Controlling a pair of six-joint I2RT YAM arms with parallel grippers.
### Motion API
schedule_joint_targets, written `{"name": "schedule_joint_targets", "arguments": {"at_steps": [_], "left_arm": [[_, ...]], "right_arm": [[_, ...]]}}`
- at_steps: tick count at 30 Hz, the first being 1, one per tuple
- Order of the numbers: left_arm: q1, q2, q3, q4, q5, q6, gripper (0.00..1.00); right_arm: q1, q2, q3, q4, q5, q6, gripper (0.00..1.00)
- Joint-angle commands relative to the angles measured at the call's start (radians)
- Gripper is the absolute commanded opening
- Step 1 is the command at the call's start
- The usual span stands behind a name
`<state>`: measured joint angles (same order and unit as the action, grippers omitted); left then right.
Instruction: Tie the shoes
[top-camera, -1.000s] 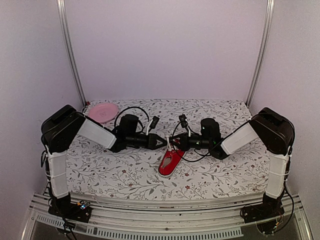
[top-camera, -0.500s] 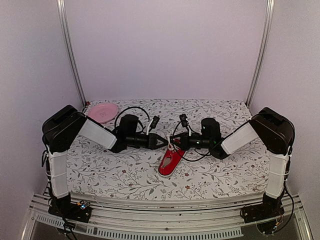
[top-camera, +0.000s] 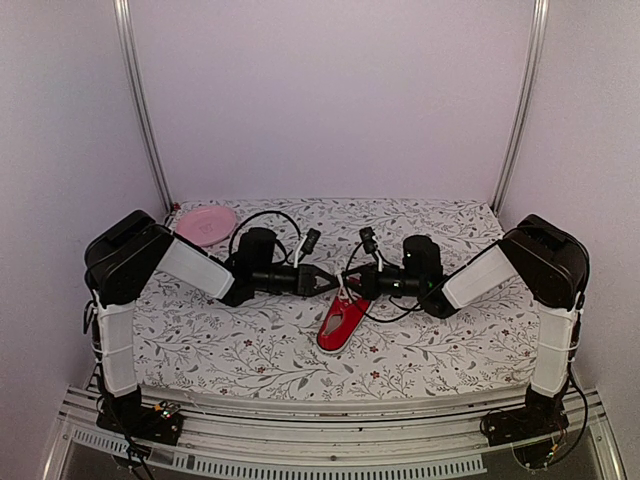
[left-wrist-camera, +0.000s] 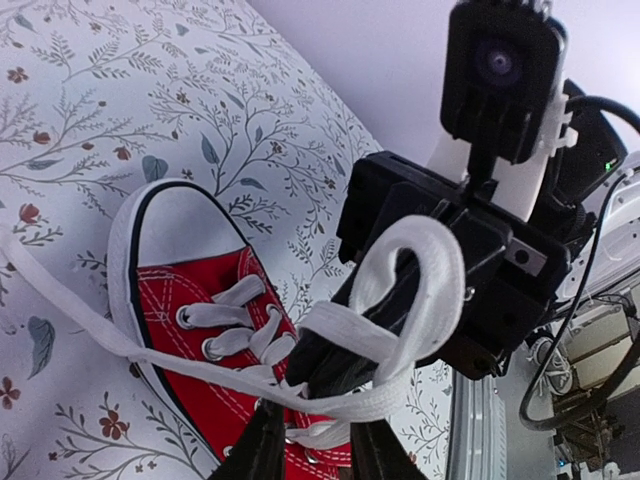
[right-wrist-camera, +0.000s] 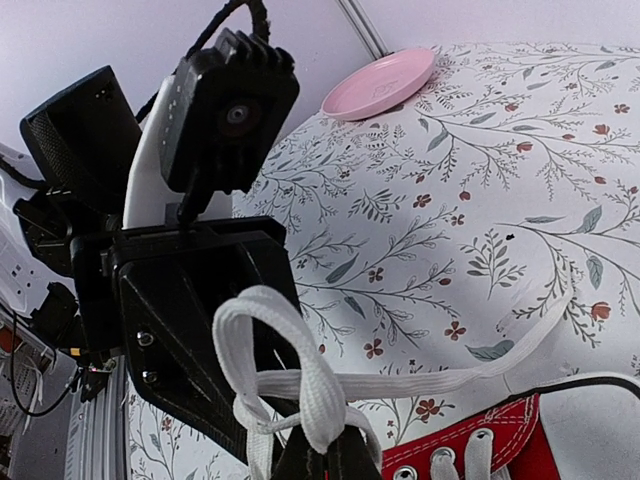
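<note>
A small red shoe (top-camera: 342, 322) with white laces lies mid-table, toe toward the back. Both grippers meet just above its tongue. My right gripper (top-camera: 351, 286) (right-wrist-camera: 335, 458) is shut on a white lace loop (right-wrist-camera: 272, 340), which stands up from its fingertips. In the left wrist view that loop (left-wrist-camera: 425, 285) curls round the right gripper's black fingers. My left gripper (top-camera: 334, 283) (left-wrist-camera: 318, 422) has its jaws a little apart, on either side of the right fingertips, and a lace strand (left-wrist-camera: 330, 402) crosses in front of them. The other lace end (left-wrist-camera: 60, 300) trails left over the shoe's (left-wrist-camera: 195, 335) toe cap.
A pink plate (top-camera: 206, 224) (right-wrist-camera: 382, 82) sits at the back left corner of the flowered tablecloth (top-camera: 450, 340). Metal posts and white walls close in the back and sides. Both forearms reach inward and nearly touch at the centre.
My left gripper has edged slightly right, closer to the right gripper's tip. The right gripper and the shoe have stayed where they were.
</note>
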<state>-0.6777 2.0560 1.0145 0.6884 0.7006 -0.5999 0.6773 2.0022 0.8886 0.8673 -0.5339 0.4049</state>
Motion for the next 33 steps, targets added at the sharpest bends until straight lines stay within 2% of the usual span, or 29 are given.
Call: {"name": "schedule_joint_targets", "arguments": {"at_steps": [1, 28, 33], "left_arm": [[-0.009, -0.003, -0.012, 0.057, 0.021, -0.007, 0.23], [-0.036, 0.086, 0.044, 0.102, 0.04, -0.059, 0.23], [-0.036, 0.092, 0.044, 0.137, 0.038, -0.082, 0.19]], "right_arm": [[-0.005, 0.017, -0.005, 0.0, 0.001, 0.006, 0.02], [-0.005, -0.009, -0.002, 0.002, -0.018, 0.012, 0.02], [-0.005, -0.01, -0.004, 0.004, -0.022, 0.016, 0.02]]}}
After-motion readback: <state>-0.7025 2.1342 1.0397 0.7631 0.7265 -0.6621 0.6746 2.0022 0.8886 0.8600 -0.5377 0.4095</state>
